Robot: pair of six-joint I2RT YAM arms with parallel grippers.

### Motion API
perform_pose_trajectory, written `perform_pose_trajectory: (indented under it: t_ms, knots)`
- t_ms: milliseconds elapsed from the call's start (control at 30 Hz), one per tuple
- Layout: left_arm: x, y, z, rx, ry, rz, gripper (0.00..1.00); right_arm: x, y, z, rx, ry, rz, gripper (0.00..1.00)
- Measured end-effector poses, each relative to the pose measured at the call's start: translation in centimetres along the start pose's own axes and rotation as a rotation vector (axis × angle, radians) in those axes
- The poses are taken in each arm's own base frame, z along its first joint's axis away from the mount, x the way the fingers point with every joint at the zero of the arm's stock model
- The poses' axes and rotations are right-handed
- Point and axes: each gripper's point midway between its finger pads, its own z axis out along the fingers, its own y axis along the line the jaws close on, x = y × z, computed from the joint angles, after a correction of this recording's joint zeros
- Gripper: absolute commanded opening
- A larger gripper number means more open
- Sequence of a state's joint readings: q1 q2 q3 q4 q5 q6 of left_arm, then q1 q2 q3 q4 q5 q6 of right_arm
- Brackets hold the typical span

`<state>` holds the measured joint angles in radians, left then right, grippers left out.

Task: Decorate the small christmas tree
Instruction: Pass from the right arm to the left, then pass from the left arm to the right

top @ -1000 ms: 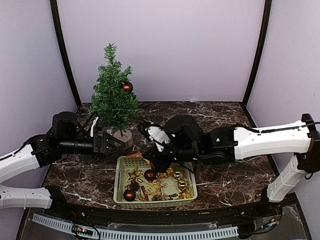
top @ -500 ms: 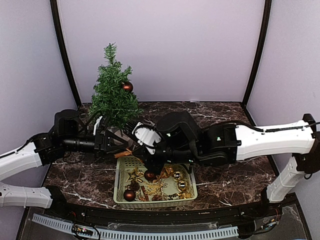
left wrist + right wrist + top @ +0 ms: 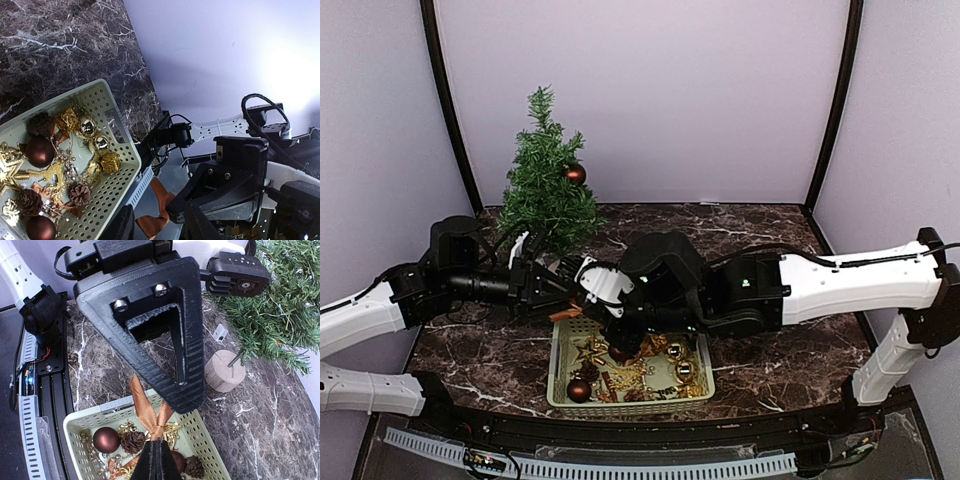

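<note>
The small christmas tree (image 3: 548,190) stands at the back left on its wooden stump (image 3: 225,371), with one brown ball (image 3: 575,174) hanging on it. My right gripper (image 3: 159,441) is shut on the knot of a copper ribbon bow (image 3: 150,412), held above the basket's far left corner. The left gripper (image 3: 160,223) reaches in from the left, open, its fingers on either side of the bow (image 3: 152,220). One left finger tip touches a bow loop. In the top view both grippers meet at the bow (image 3: 566,313), just in front of the tree.
A pale green basket (image 3: 560,385) at the front centre holds brown balls (image 3: 106,440), pine cones (image 3: 80,194), gold stars and gold baubles (image 3: 86,128). The right arm (image 3: 840,285) stretches across the table's middle. Purple walls close in the back and sides.
The right gripper carried the bow up and left from over the basket to the left gripper. The left gripper shifted right around it and its jaws narrowed.
</note>
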<state>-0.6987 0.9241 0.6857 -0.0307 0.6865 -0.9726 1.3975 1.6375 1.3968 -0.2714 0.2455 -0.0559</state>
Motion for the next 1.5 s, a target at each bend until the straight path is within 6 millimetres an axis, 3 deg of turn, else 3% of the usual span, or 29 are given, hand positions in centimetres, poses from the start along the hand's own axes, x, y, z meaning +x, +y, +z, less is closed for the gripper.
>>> perform_pose_trajectory:
  t_ms: [367,400,500,567,633,800,900,967,1133,1267,1500]
  knots:
    - [0.2,-0.2,0.0,0.009,0.012,-0.011,0.00,0.3,-0.3,0.4,0.023,0.014,-0.018,0.00]
    - [0.2,-0.2,0.0,0.009,0.011,-0.012,0.00,0.3,-0.3,0.4,0.025,0.014,-0.018,0.05]
    - [0.0,-0.4,0.0,0.015,0.003,-0.006,0.00,0.2,-0.6,0.4,0.042,0.010,-0.011,0.50]
    - [-0.2,-0.6,-0.2,0.024,-0.019,0.012,0.00,0.1,-0.9,0.3,0.058,-0.003,0.012,0.69]
    - [-0.5,-0.8,-0.7,0.038,-0.064,0.050,0.00,0.3,-1.4,0.0,0.071,-0.014,0.055,0.79]
    - [-1.7,-2.5,-2.5,0.106,-0.213,0.194,0.00,0.2,-4.3,-2.2,0.067,-0.107,0.283,0.88]
    - [-2.3,-3.2,-3.0,0.141,-0.276,0.266,0.00,-0.6,-6.3,-3.3,0.034,-0.214,0.445,0.87]
    - [-2.5,-3.4,-3.1,0.158,-0.304,0.301,0.00,-1.3,-6.9,-3.9,-0.023,-0.286,0.540,0.80]
    - [-3.0,-4.5,-3.4,0.196,-0.340,0.363,0.00,-3.9,-4.8,-4.2,-0.245,-0.376,0.643,0.62]
    - [-3.2,-5.2,-3.7,0.219,-0.357,0.392,0.00,-4.7,-3.3,-3.7,-0.360,-0.369,0.665,0.49]
    - [-3.0,-5.7,-3.8,0.255,-0.362,0.405,0.00,-4.2,-2.8,-2.7,-0.412,-0.334,0.682,0.48]
